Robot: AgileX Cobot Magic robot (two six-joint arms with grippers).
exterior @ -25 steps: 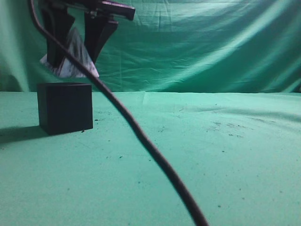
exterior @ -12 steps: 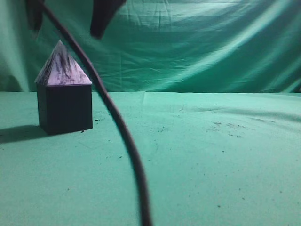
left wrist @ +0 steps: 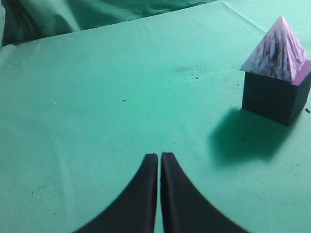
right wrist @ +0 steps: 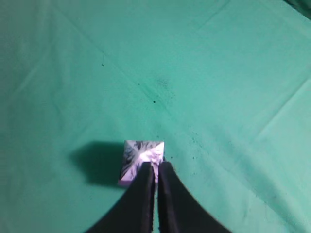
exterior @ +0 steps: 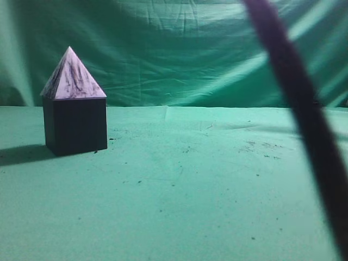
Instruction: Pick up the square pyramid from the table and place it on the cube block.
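The square pyramid, pale lavender with dark streaks, stands upright on the dark cube block at the left of the green table. No gripper shows in the exterior view. In the left wrist view my left gripper is shut and empty over bare cloth, with the pyramid on the cube far off at upper right. In the right wrist view my right gripper is shut and empty, high above the pyramid, which hides the cube beneath it.
A thick dark cable hangs blurred across the right of the exterior view, close to the camera. Wrinkled green cloth forms the backdrop. Small dark specks dot the cloth.
A gripper held the pyramid just above the cube, let it go onto the cube, then rose out of the exterior view. The cable swung from the left to the right.
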